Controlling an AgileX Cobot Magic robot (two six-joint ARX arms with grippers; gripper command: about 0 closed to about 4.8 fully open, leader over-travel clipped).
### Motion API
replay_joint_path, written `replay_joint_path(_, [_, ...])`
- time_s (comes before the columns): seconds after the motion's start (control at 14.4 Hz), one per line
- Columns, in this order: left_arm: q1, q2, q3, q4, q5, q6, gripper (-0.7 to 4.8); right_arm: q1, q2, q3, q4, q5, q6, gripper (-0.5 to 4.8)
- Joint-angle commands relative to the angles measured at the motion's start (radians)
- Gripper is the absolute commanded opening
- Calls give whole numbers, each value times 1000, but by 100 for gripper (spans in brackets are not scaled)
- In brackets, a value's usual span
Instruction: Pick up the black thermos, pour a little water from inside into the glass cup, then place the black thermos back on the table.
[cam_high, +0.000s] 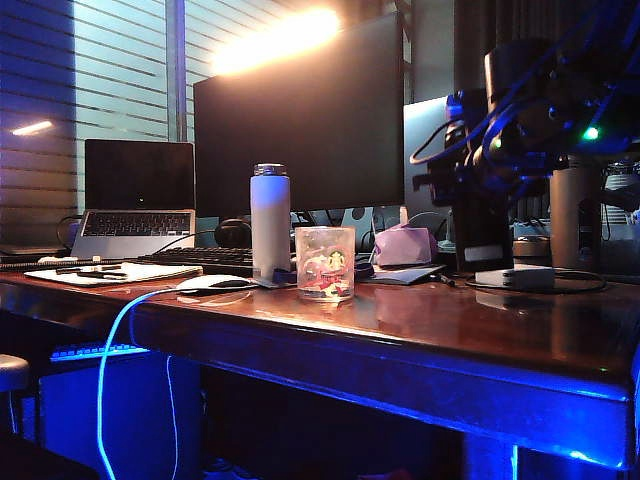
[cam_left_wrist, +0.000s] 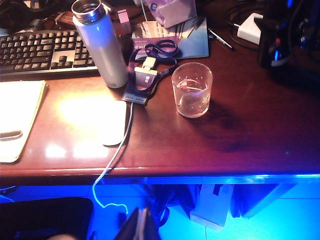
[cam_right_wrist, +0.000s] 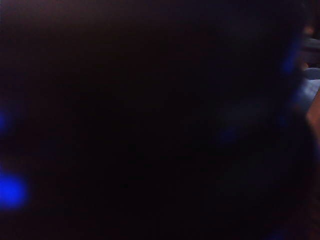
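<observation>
Right wrist view is nearly all black. Something dark sits right against the lens, with only a few blue glints and a sliver of background at one edge. No fingers visible there.

Exterior view: right gripper is level with the middle of the black thermos, on the right of the table. Arm, cables and thermos merge into one dark mass, but the claw is clamped on the thermos. The thermos is upright with its pale label low down. Its base is close to the tabletop, but contact is unclear in the shadow. In the left wrist view that corner is just a dark blur.

Left gripper: only a dark wedge cut off at the frame edge, out past the table's front edge. Can't tell whether the jaws are together or apart. It doesn't show in the exterior view.

Glass cup stands upright mid-table, well apart from the thermos. It is clear and I can't read the contents. White bottle stands just beside it, not touching.

Bronze bottle is behind the arm, top hidden. Monitor top is washed out by glare.
</observation>
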Motion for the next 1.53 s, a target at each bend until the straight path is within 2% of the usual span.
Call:
replay_joint_path(0.07, [0,-3,5,2,6,-3,22,1,-12,45,64,5,-3,25])
replay_joint_path(1.11, [0,-3,5,-11,6,-3,21,88,125,173,66,-18,-8,25])
replay_joint_path(1.53, [0,-3,5,-13,6,-3,21,102,134,250,-7,-47,-34,25])
